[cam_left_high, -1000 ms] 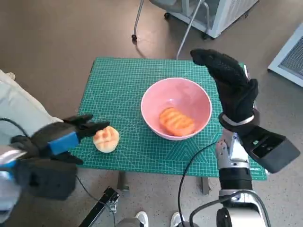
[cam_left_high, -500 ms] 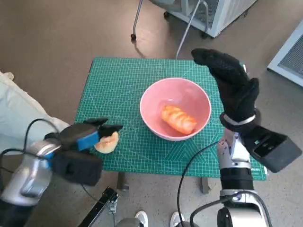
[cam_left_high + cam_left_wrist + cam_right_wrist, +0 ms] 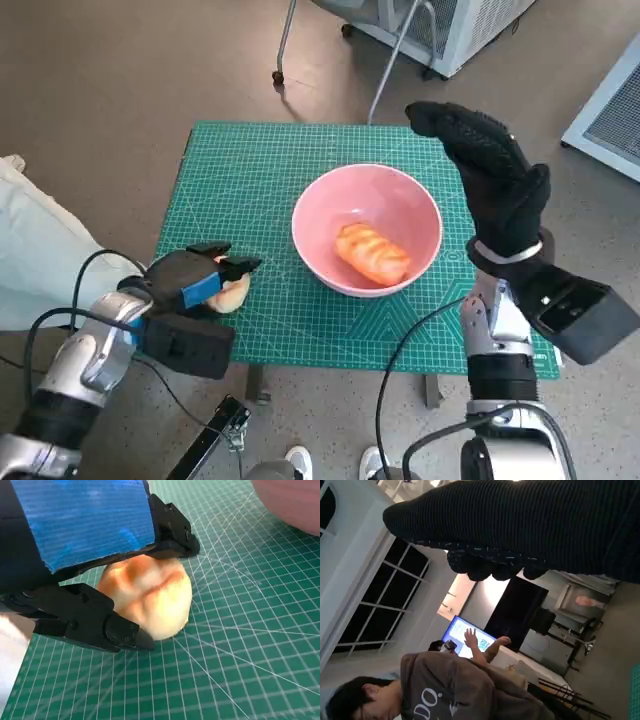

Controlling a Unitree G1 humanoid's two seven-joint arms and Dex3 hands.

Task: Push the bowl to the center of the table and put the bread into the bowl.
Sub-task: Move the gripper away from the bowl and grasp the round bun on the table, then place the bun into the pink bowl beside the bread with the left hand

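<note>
A pink bowl (image 3: pixel 400 200) stands near the middle of the green cutting-mat table (image 3: pixel 250 170), with an orange bread (image 3: pixel 372 253) lying inside it. A pale bread roll (image 3: pixel 235 293) rests on the mat near the front left edge. My left hand (image 3: pixel 190 285) reaches over it. In the left wrist view the black fingers (image 3: pixel 170 532) lie along both sides of the roll (image 3: pixel 150 595), close against it, and the roll still sits on the mat. My right hand (image 3: pixel 490 175) hangs raised to the right of the bowl, fingers stretched out, holding nothing.
The bowl's rim (image 3: pixel 295 505) shows in a corner of the left wrist view. Chair legs (image 3: pixel 285 40) and a white cabinet (image 3: pixel 450 30) stand beyond the table. Pale cloth (image 3: pixel 30 250) lies to the left. A person (image 3: pixel 445 690) shows in the right wrist view.
My left hand has moved right and forward until its fingers straddle the pale roll. The right hand has stayed raised. The orange bread has stayed still in the bowl.
</note>
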